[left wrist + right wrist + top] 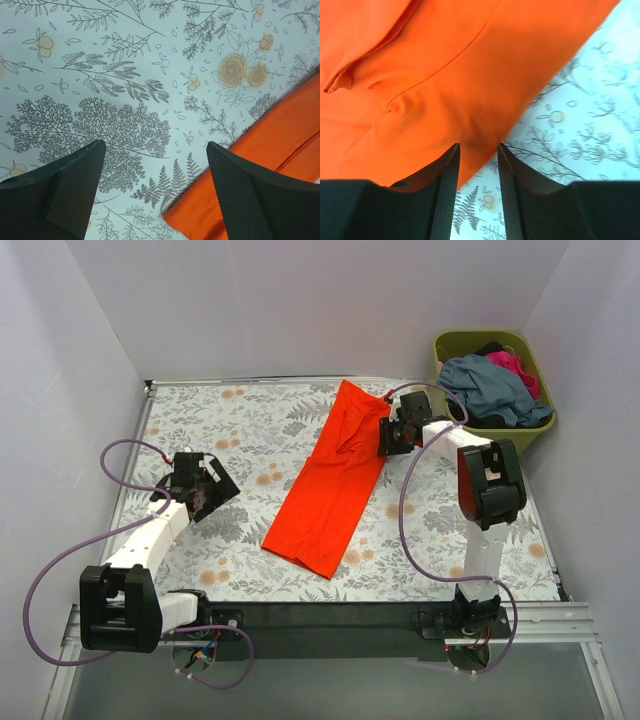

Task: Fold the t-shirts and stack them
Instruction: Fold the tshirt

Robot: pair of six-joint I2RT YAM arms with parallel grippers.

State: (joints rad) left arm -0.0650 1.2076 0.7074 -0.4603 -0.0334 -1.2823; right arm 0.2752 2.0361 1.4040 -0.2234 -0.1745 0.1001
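Bright orange-red cloth t-shirt (335, 480) lies as a long strip on the floral tabletop (240, 425). My right gripper (478, 147) sits partly open at its edge; I cannot tell if cloth is pinched. My left gripper (155, 147) is spread, empty. I fear catching one layer would pull the fold open.

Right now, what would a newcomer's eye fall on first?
The bright orange-red cloth t-shirt, folded into a long strip, lies diagonally across the floral-patterned table. The right gripper is at its far edge, and an olive-green plastic basket of crumpled shirts sits by the far right corner.
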